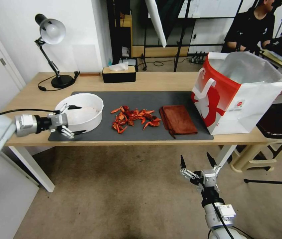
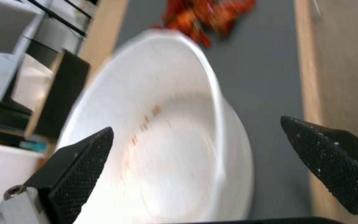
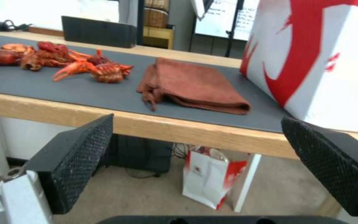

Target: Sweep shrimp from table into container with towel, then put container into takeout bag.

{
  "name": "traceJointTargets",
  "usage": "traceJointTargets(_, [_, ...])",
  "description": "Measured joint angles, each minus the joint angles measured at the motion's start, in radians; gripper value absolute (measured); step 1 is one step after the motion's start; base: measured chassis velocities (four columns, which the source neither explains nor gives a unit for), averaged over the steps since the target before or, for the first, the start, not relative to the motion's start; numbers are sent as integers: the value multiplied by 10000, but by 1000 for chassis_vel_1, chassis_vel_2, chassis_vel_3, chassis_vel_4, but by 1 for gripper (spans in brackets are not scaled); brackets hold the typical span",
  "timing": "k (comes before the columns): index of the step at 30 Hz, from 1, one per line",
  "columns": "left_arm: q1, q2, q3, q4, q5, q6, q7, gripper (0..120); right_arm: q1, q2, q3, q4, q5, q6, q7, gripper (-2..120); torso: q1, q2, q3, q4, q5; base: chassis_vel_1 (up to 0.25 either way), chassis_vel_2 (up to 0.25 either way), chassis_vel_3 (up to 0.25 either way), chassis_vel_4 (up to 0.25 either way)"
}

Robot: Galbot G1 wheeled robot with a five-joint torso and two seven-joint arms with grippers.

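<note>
The white container stands at the left end of the dark mat on the table. My left gripper is open at the bowl's near-left side. In the left wrist view one finger is over the bowl's inside and the other is outside its wall. A pile of red shrimp lies mid-mat, with the folded rust-brown towel just to its right. The red and white takeout bag stands open at the right end. My right gripper hangs open below the table's front edge, facing the towel.
A desk lamp and a black tissue box stand along the table's back edge. A stool sits right of the table. A small red and white paper bag stands on the floor under the table.
</note>
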Motion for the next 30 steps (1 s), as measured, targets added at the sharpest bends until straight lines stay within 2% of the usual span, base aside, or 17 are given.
traceJointTargets(2, [-160, 237, 54, 75, 401, -205, 562, 100, 6, -35, -30, -41, 0, 0, 6, 100, 0, 0, 0, -8, 0, 0, 0, 0, 0])
traceJointTargets(6, [-484, 496, 338, 103, 656, -394, 1031, 100, 13, -38, -68, -66, -2, 14, 20, 100, 0, 0, 0, -9, 0, 0, 0, 0, 0])
traceJointTargets(11, [-800, 629, 637, 174, 772, -523, 1207, 100, 44, -23, -146, -76, -33, 17, 30, 100, 0, 0, 0, -8, 0, 0, 0, 0, 0])
traceJointTargets(14, [-1256, 792, 1120, 250, 781, -601, 1311, 100, 48, -17, -191, -101, -64, 21, 45, 100, 0, 0, 0, -8, 0, 0, 0, 0, 0])
traceJointTargets(15, [-1256, 792, 1120, 250, 781, -601, 1311, 100, 48, -17, -191, -101, -64, 21, 45, 100, 0, 0, 0, -8, 0, 0, 0, 0, 0])
traceJointTargets(18, [-2010, 817, 1786, 513, 887, -706, 1512, 100, 41, -23, -191, -122, -67, 35, 54, 100, 0, 0, 0, -10, 0, 0, 0, 0, 0])
traceJointTargets(20, [-2079, 813, 1844, 540, 903, -714, 1528, 100, 39, -24, -189, -123, -68, 36, 54, 100, 1, 0, 0, -11, 0, 0, 0, 0, 0])
traceJointTargets(21, [-2463, 754, 2168, 679, 1000, -753, 1615, 100, 27, -25, -183, -134, -68, 47, 63, 100, 0, 0, 0, -9, 1, 0, 0, 0, 0])
traceJointTargets(24, [-2702, 692, 2403, 754, 1091, -769, 1685, 98, 17, -23, -176, -145, -69, 58, 71, 100, 0, 1, 0, -9, 1, 0, 0, 0, 0])
traceJointTargets(26, [-3211, 575, 2963, 905, 1294, -819, 1825, 94, 9, -23, -156, -159, -69, 65, 92, 100, 0, 0, 0, -10, 1, 0, 0, 0, 0])
traceJointTargets(27, [-3211, 575, 2963, 905, 1294, -819, 1825, 94, 9, -23, -156, -159, -69, 65, 92, 100, 0, 0, 0, -10, 1, 0, 0, 0, 0])
traceJointTargets(30, [-3631, 510, 3552, 1005, 1658, -955, 1961, 82, 21, -32, -121, -189, -64, 67, 113, 100, 0, 0, 0, -8, 0, 0, 0, 0, 0])
